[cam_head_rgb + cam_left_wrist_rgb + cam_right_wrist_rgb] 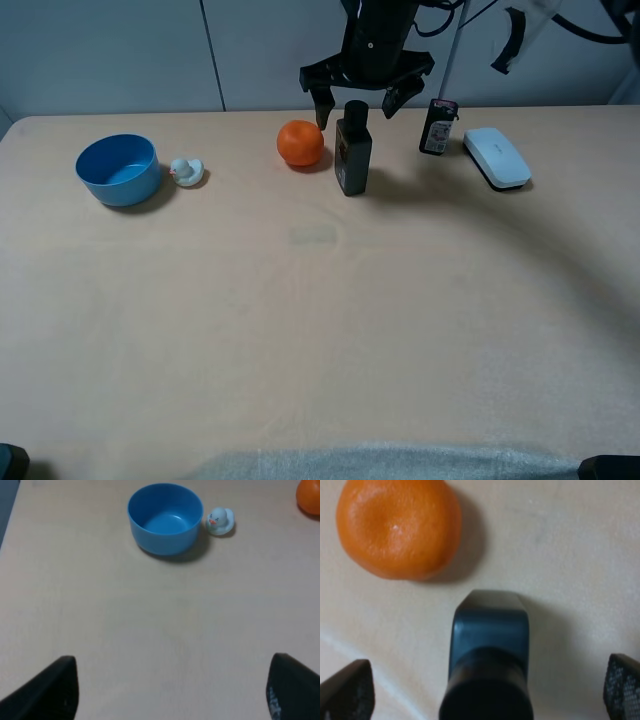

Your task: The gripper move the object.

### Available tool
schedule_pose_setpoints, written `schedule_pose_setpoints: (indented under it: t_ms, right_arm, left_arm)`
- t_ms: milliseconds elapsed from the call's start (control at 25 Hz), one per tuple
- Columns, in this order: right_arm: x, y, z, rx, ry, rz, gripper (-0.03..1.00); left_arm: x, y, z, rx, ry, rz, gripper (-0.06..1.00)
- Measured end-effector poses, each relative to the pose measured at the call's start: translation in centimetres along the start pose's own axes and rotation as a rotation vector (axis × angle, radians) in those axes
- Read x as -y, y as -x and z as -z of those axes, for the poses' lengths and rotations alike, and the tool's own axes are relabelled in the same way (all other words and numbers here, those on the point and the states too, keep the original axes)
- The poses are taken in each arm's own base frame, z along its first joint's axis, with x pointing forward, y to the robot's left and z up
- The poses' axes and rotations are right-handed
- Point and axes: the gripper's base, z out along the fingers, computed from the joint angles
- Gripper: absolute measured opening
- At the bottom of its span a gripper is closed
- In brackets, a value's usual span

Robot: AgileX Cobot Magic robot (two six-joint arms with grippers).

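Note:
The object, a tall dark bottle (353,150) with a round black cap, stands upright on the table just right of the orange ball (300,143). My right gripper (358,104) hovers over and behind its cap, fingers spread wide on either side, touching nothing. In the right wrist view the bottle (490,645) sits between the two fingertips (347,687), with the orange ball (397,527) beyond it. My left gripper (172,692) is open over bare table, its fingers (47,690) at the frame's lower corners.
A blue bowl (118,170) and a small white duck (187,171) sit at the left. A small black packet (438,126) and a white flat device (497,157) lie right of the bottle. The left wrist view also shows the bowl (165,517) and duck (220,521).

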Motion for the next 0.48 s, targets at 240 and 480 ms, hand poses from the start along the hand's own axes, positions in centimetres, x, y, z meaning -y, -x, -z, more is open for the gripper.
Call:
schedule_pose_setpoints:
  t_ms: [240,480]
  right_arm:
    - [-0.2,0.0,3.0,0.039,0.008,0.001,0.69]
    - [0.0,-0.3,8.4,0.131,-0.013,0.021,0.69]
  left_arm:
    - [0.0,0.0,0.0,0.000,0.000,0.000,0.82]
    - [0.0,0.0,0.0,0.000,0.000,0.000,0.82]
